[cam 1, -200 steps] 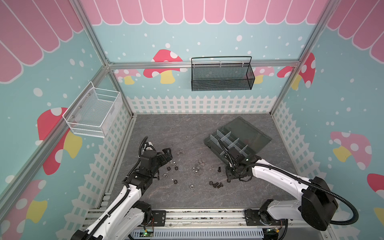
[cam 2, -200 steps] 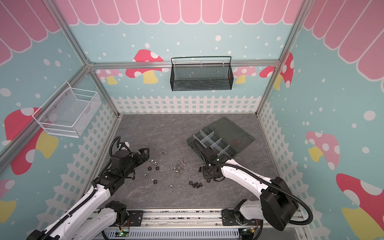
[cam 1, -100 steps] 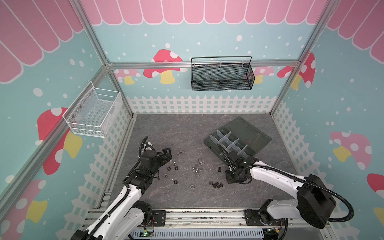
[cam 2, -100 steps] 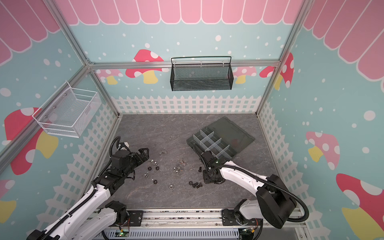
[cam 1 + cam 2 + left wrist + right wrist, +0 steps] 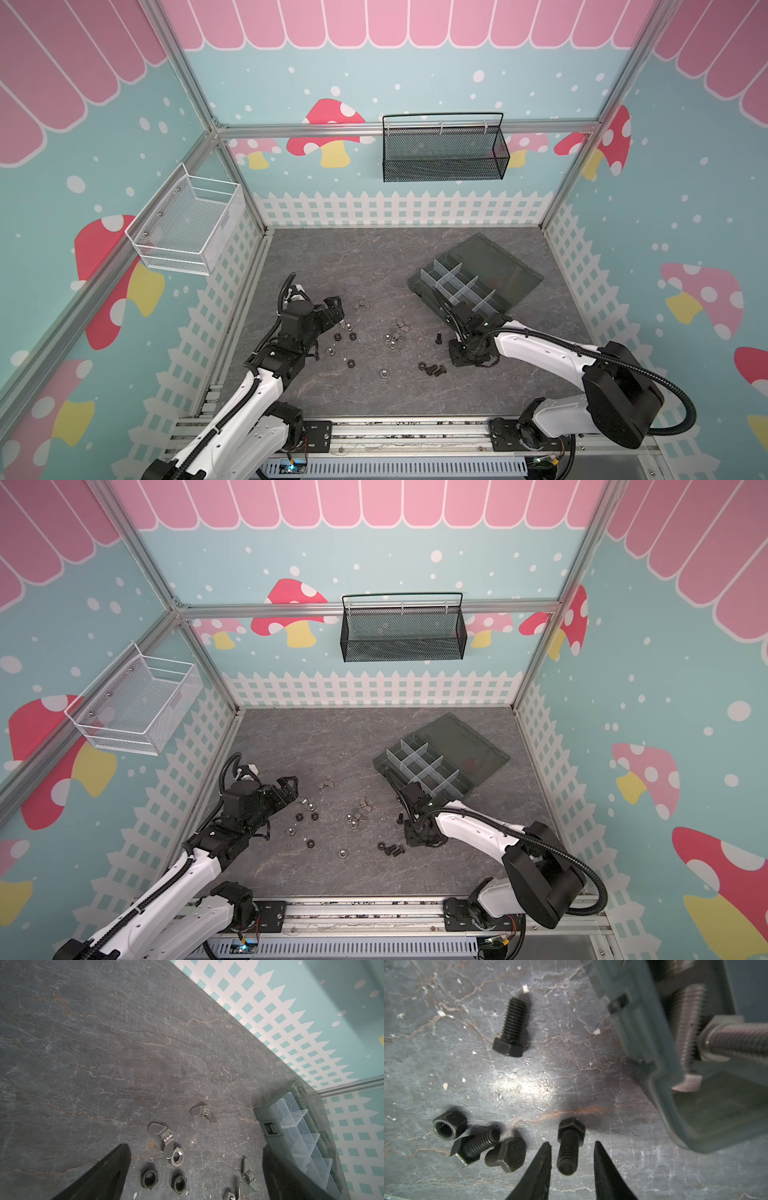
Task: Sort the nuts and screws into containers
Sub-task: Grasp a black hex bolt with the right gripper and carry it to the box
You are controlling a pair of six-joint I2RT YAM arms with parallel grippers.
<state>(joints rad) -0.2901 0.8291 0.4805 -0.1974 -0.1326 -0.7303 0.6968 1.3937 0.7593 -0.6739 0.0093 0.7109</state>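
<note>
The screw point(image 5: 569, 1147) between the right gripper's fingers is black and short, with a hexagonal head and a coarse threaded shank. It lies flat on the table point(image 5: 529, 1084), head pointing away from the gripper and shank end back toward the wrist. The right gripper point(image 5: 572, 1144) is parted, one finger point(image 5: 542, 1167) on either side of the shank. A sliver of table shows on both sides, so it straddles the screw without clenching it.

On the gripper's side toward the left arm lie two more black screws point(image 5: 475, 1147), touching each other, with a black nut point(image 5: 448, 1125) just beside them. A lone screw point(image 5: 511, 1026) lies farther ahead, well apart. Close to the gripper, toward the back wall, stands a corner of the box point(image 5: 643, 1043). Silver screws point(image 5: 689, 1022) show inside it, blurred.

In both top views the right arm point(image 5: 536, 349) reaches in low from the right, its wrist bent so the gripper points steeply down at the table.

The left arm point(image 5: 266, 382) rises from the rail along the left. The left gripper point(image 5: 195, 1147) hangs above the table with its fingers spread wide — released, holding nothing. Between and just ahead of them lie two black nuts point(image 5: 149, 1177), side by side, and a silver nut point(image 5: 177, 1156) touching a wing nut point(image 5: 164, 1136).
</note>
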